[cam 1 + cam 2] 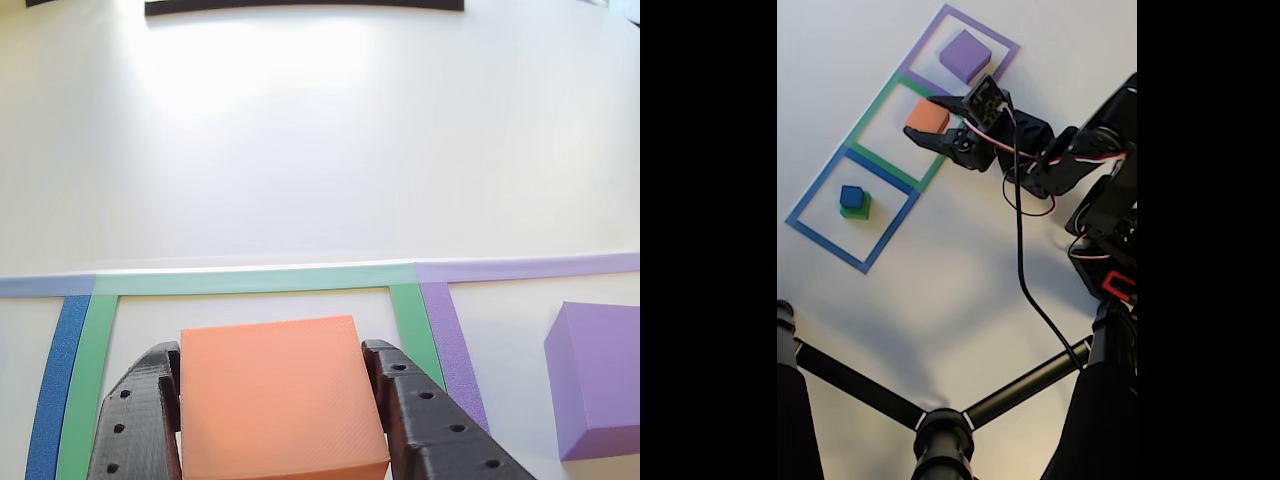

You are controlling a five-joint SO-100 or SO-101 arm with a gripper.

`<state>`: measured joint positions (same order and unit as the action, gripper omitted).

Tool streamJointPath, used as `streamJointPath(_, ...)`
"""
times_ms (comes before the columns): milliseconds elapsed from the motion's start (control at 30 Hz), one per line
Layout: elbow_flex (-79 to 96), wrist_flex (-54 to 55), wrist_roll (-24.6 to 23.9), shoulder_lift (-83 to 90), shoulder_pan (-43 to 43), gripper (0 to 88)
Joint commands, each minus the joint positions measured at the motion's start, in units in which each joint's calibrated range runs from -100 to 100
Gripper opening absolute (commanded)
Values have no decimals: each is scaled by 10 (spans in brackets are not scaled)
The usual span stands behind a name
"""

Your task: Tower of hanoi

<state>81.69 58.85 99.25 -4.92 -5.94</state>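
**Mia:** Why was the claw (283, 420) around the orange block (280, 395)?

**Ben:** Its two black fingers (140, 420) sat one on each side of the block, close up against it. It looked like the claw had a hold of it. I think it was either picking it up or setting it down.

**Mia:** Where was the orange block?

**Ben:** Inside the green square (902, 125), the middle one of three taped squares in a row. I could not tell if it touched the table or hung just above it.

**Mia:** And the other blocks?

**Ben:** A purple block (965, 56) sat by itself in the purple square (962, 53), at the far end in the fixed view. A small blue block (851, 196) sat on top of a green block (857, 210) in the blue square (850, 207), at the near end.

**Mia:** Why stack them like that?

**Ben:** In this game I think a small one goes on a bigger one, and you only move one at a time. So the orange one was the one in play.

**Mia:** What was the table (960, 280) like?

**Ben:** White, smooth and bright with light. A black cable (1020, 250) ran down from the arm (1060, 160). A dark stand (940, 420) with three legs stood at the near edge.
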Motion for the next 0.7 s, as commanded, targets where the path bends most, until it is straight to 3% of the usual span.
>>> streamJointPath(0,-46,76,8,-65,11,89)
streamJointPath(667,-110,172,8,-214,9,90)
